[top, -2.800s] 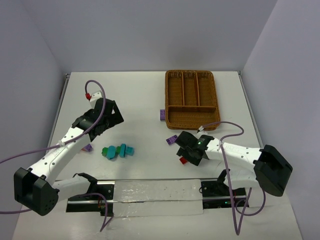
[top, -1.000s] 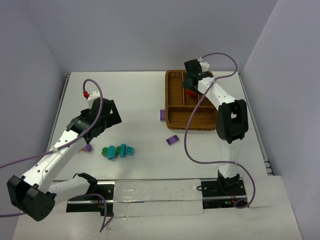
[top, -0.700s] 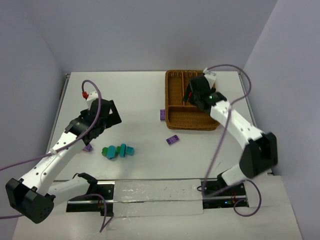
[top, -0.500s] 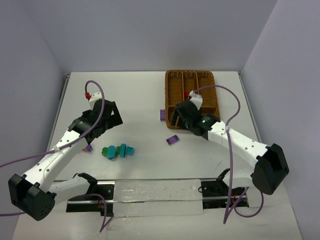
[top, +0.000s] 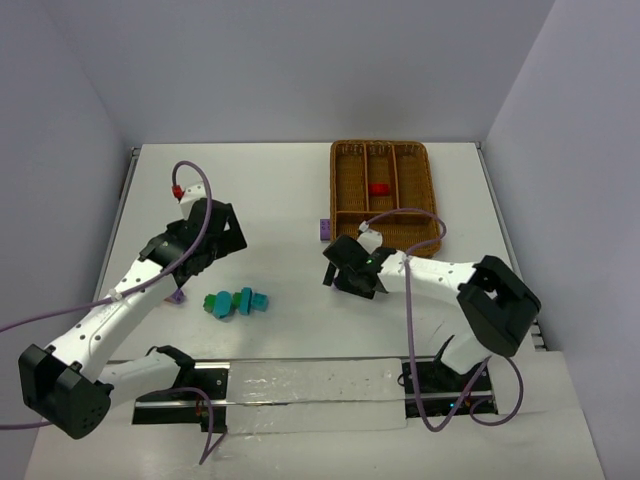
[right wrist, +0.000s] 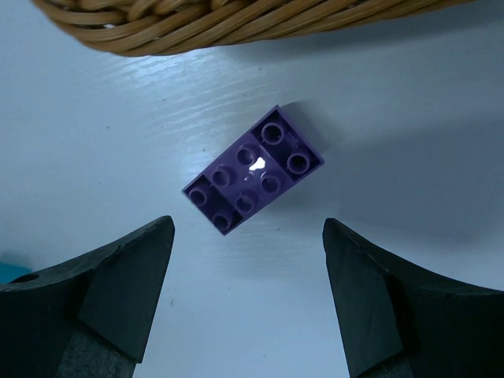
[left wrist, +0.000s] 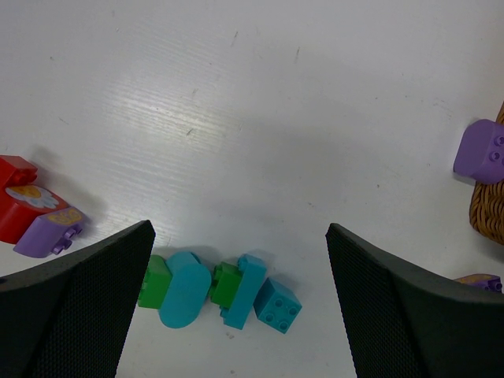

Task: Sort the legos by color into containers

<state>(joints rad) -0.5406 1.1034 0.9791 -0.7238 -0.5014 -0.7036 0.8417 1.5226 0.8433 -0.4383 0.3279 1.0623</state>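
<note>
A cluster of teal and green legos [top: 237,301] lies on the white table; in the left wrist view it [left wrist: 220,291] sits low between my open left fingers. My left gripper [top: 225,240] hovers up-left of it, empty [left wrist: 240,236]. A red flower-printed lego [left wrist: 20,197] and a purple lego [left wrist: 47,232] lie left of it. My right gripper [top: 335,262] is open and empty [right wrist: 248,228], just short of a dark purple lego [right wrist: 252,168] lying beside the wicker tray [top: 432,190]. A red lego [top: 379,188] lies in the tray's middle narrow slot.
The tray's woven wall [right wrist: 236,24] runs just beyond the purple lego [top: 322,229]. The tray's corner [left wrist: 488,213] shows at the right of the left wrist view. Purple cables loop over both arms. A small purple lego [top: 177,296] lies beside the left arm.
</note>
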